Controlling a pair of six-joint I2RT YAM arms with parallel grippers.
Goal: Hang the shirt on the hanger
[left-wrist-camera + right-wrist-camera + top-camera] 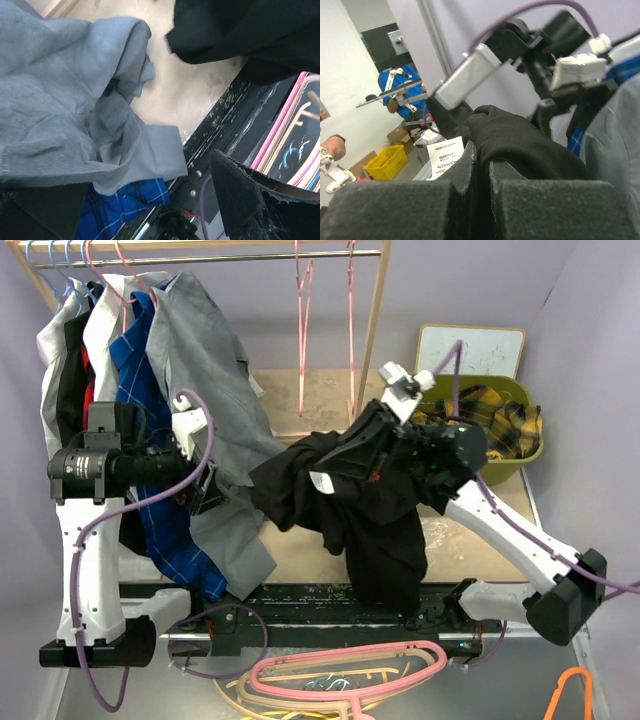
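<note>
Right claw (367, 435) clamped on black shirt (380, 510), held above table (300, 555) centre, likely so the cloth hangs free | left claw (203, 492) wide, empty, beside grey shirt (215, 390) | thin pink hanger (302, 350) on far rail (230, 258), well apart from the black shirt.

A robotics lab, set up as a test cell. A white-and-black left robot arm (78, 540) and right robot arm (505, 530) are bolted to a black mounting rail (290, 598) at a table's near edge, trailing purple cables (210, 432). Plain lavender wall panels (560, 290) close in a wooden clothes rack (370, 335). Past the cell, the right wrist view shows a blurred open workroom: a person in blue (402, 86), a yellow crate (385, 161) and cardboard boxes (400, 134).
</note>
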